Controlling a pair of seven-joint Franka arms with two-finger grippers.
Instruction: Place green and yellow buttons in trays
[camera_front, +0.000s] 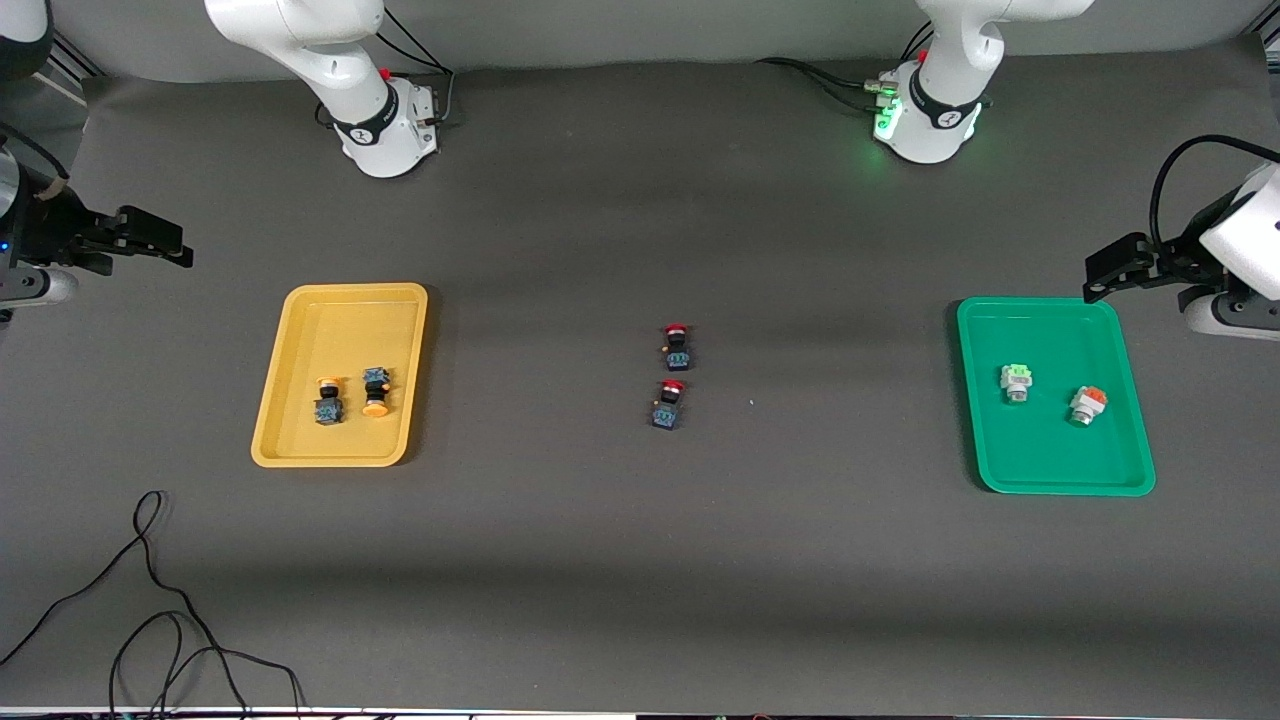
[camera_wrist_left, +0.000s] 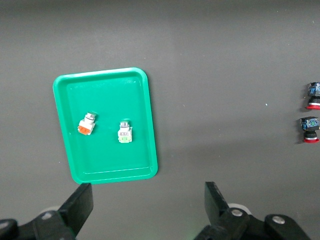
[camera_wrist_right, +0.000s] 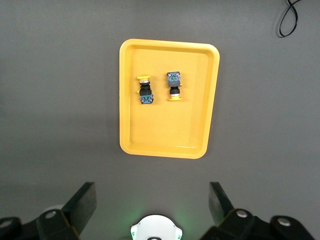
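The yellow tray holds two yellow-capped black-blue buttons; the right wrist view shows the tray and both buttons. The green tray holds a green-topped white button and an orange-topped white button; the left wrist view shows the tray and these two buttons. My left gripper is open and empty, high over the table beside the green tray. My right gripper is open and empty, high over the table's right-arm end.
Two red-capped black-blue switches lie on the dark mat midway between the trays, also in the left wrist view. A black cable loops near the front edge at the right arm's end.
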